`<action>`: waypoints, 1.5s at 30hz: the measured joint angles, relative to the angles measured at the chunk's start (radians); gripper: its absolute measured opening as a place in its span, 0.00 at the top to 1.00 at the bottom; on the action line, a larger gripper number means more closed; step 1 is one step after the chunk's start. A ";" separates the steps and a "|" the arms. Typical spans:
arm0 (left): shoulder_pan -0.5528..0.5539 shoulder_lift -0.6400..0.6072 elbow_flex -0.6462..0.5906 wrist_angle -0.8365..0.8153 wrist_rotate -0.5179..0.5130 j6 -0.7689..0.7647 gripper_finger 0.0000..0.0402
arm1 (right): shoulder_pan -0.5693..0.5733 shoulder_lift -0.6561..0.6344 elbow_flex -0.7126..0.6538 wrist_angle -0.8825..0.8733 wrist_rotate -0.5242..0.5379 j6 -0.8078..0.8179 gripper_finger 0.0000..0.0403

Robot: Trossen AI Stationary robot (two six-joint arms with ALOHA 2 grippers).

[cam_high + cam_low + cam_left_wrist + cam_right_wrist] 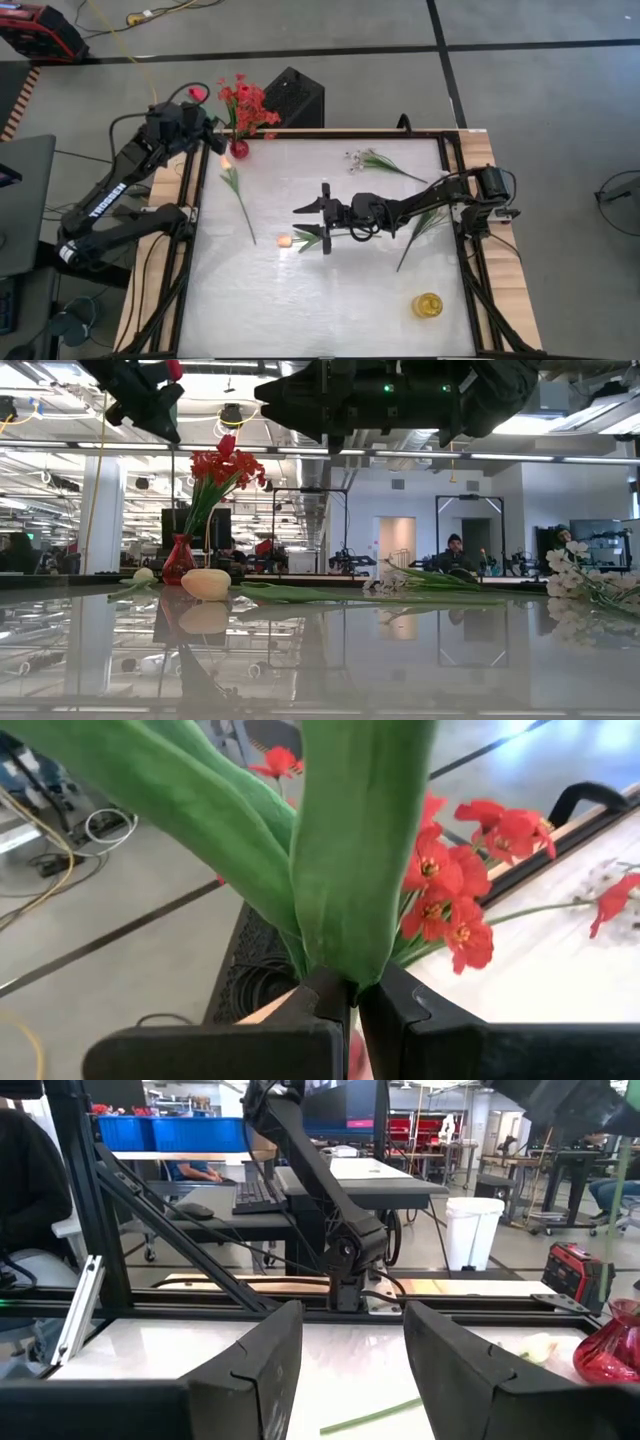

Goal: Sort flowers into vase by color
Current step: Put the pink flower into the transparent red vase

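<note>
Nearest you, at the front right of the table (300,320), you have a small yellow vase (428,305) standing alone, well apart from everything else.

Look to the middle of the table and you find the right gripper (322,232), reaching in from the right side and held above the surface. Its jaws stand partly open and hold nothing; the right wrist view shows only bare tabletop and a bit of green stem (372,1418) between the two dark fingers (255,1355). Just beside that gripper lies a pale orange tulip bud (283,241) with green leaves. A long green stem (420,232) lies partly under the right arm, and another pale tulip (238,200) lies flat on the left part of the table, its bud towards the back.

Farther back, you see a sprig of tiny white blossoms (372,160) lying flat near the far edge.

At the far left corner stands a red vase (239,149) already filled with red clustered blooms (246,103). The left gripper (207,128) hovers just beside and above that vase, jaws pressed together on the green base of a flower (350,870); you can see a red tulip head (196,93) at its outer end. The left wrist view shows the leaves rising from between the fingers (320,1005), with the red blooms close behind them.
</note>
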 joint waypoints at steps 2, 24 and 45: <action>0.016 0.000 0.000 0.007 0.016 0.012 1.00 | -0.004 0.000 0.000 -0.001 0.000 0.000 0.50; 0.085 0.160 0.001 0.080 0.042 0.073 1.00 | -0.018 0.000 0.000 -0.039 0.000 -0.008 0.50; 0.142 0.278 0.000 0.083 0.128 0.110 1.00 | -0.044 0.000 0.000 -0.054 -0.001 -0.008 0.50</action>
